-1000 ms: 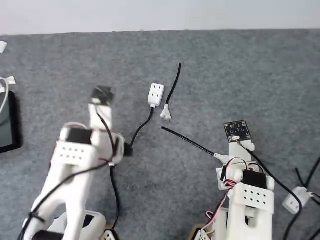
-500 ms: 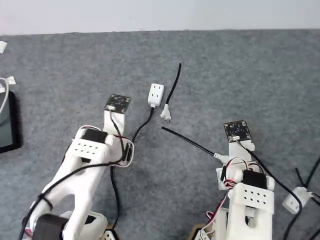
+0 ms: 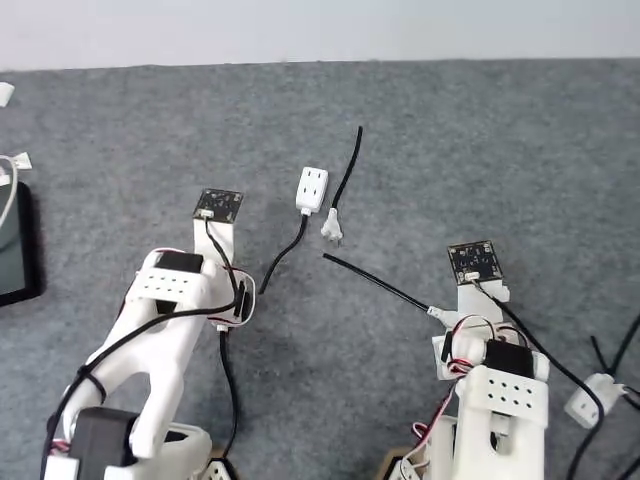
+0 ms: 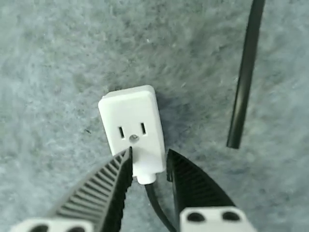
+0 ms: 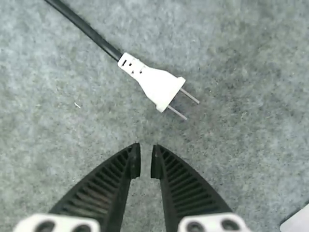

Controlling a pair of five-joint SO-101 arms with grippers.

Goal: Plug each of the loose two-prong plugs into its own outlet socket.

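Observation:
A white outlet socket point(image 3: 312, 188) lies on the grey carpet with its black cord trailing toward the left arm point(image 3: 190, 290). In the left wrist view, the socket point(image 4: 131, 128) lies face up and my left gripper point(image 4: 148, 157) is nearly shut, its fingertips flanking the socket's cord end; I cannot tell whether they touch it. A loose white two-prong plug point(image 3: 331, 228) lies just right of the socket. A second white plug point(image 5: 158, 87) lies on the carpet just beyond my right gripper point(image 5: 145, 152), which is shut with nothing in it. The right arm point(image 3: 500, 380) stands over that plug.
A second white socket point(image 3: 590, 398) with black cords lies at the right edge. A dark flat device point(image 3: 15, 245) sits at the left edge. A loose black cord end point(image 4: 235, 140) lies beside the first socket. Open carpet stretches along the back.
The left arm swung to the right toward the socket, then settled slightly back left. The right arm and the plugs have not moved.

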